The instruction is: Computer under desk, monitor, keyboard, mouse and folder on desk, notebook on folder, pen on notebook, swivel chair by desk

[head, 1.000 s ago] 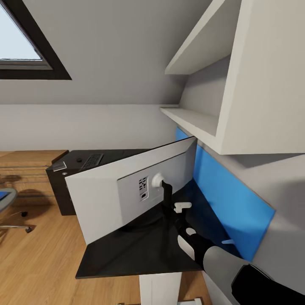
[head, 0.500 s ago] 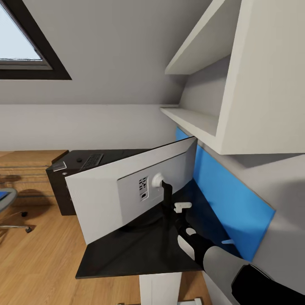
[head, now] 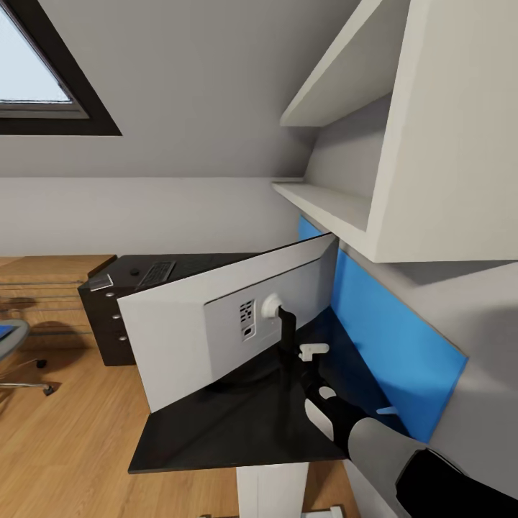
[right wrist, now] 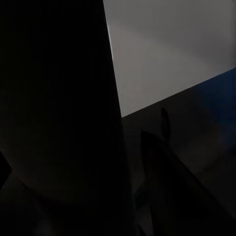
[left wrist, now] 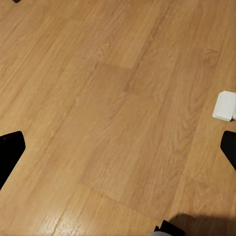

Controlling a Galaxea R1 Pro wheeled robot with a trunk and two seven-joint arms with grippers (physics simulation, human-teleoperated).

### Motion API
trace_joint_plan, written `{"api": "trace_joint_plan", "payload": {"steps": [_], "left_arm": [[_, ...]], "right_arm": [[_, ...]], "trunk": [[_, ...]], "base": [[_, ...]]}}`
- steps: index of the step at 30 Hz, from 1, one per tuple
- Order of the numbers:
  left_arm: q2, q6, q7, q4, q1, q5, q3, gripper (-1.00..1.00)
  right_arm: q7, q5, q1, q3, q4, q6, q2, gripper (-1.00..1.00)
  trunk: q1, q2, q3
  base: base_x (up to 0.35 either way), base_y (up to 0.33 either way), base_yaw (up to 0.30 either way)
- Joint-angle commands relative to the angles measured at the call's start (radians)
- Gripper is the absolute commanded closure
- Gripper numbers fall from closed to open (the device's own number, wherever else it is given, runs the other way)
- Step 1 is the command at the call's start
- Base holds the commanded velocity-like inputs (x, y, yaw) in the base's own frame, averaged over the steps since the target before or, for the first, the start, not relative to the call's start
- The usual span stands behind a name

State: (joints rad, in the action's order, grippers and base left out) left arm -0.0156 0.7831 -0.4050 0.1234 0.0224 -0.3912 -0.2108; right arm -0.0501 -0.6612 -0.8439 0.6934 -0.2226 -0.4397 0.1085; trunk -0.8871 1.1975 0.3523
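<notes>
With its right gripper (head: 301,363) at the monitor (head: 187,327) stand, finger state untellable, the robot should turn the screen slowly, base flat on the counter (head: 216,432).

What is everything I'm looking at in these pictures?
monitor: one, pale-grey back facing the camera, standing on the desk.
desk: one, black, against the wall.
keyboard: one, black, on the desk's far part.
drawer pedestal: one, black, silver knobs, under the far part.
wall panel: one, blue, behind the desk.
shelves: white, above the desk.
skylight: one, dark-framed, upper left.
swivel chair: one, grey, left edge.
floor: light wood.
right gripper: white and black, behind the monitor's stand.
</notes>
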Motion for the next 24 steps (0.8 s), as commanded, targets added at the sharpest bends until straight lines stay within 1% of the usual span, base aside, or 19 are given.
{"api": "trace_joint_plan", "payload": {"steps": [1,13,17,18,20,21,22,23,24], "left_arm": [[0.000,0.001,-0.006,0.002,0.001,-0.006,-0.009,-1.00],[0.001,0.001,-0.006,0.002,0.001,-0.006,-0.007,-1.00],[0.015,0.002,-0.010,0.002,0.001,-0.014,0.001,-1.00],[0.021,0.001,-0.011,0.003,0.001,-0.021,0.005,-1.00],[0.046,0.000,-0.012,0.017,0.001,-0.079,0.028,-1.00],[0.061,-0.003,-0.009,0.037,0.001,-0.117,0.035,-1.00],[0.070,-0.006,-0.008,0.050,0.001,-0.137,0.037,-1.00],[0.103,-0.045,-0.006,0.097,0.001,-0.206,0.042,-1.00],[0.176,-0.262,-0.003,0.235,0.001,-0.332,0.046,-1.00]], "right_arm": [[-0.007,-0.009,-0.001,0.014,0.000,-0.004,0.000,1.00],[-0.005,-0.009,-0.002,0.015,0.000,-0.007,-0.001,1.00],[-0.005,-0.009,-0.001,0.015,0.000,-0.006,-0.001,1.00],[-0.004,-0.009,-0.001,0.015,0.000,-0.006,-0.001,1.00],[-0.004,-0.009,-0.002,0.015,0.000,-0.007,-0.001,1.00],[-0.004,-0.009,-0.002,0.015,0.000,-0.007,-0.001,1.00],[-0.004,-0.009,-0.002,0.015,0.000,-0.007,-0.001,1.00],[-0.005,-0.009,-0.002,0.015,0.000,-0.007,-0.001,1.00],[-0.005,-0.009,-0.002,0.015,0.000,-0.007,-0.001,1.00]], "trunk": [[0.000,0.001,0.001],[0.000,0.001,0.001],[0.000,0.001,0.001],[0.000,0.001,0.001],[0.000,0.001,0.001],[0.000,0.001,0.001],[0.000,0.001,0.001],[0.000,0.001,0.001],[0.000,0.001,0.001]], "base": [[0.000,0.000,0.000],[0.000,0.000,0.000],[0.000,0.000,0.000],[0.000,0.000,0.000],[0.000,0.000,0.000],[0.000,0.000,0.000],[0.000,0.000,0.000],[0.000,0.000,0.000],[0.000,0.000,0.000]]}}
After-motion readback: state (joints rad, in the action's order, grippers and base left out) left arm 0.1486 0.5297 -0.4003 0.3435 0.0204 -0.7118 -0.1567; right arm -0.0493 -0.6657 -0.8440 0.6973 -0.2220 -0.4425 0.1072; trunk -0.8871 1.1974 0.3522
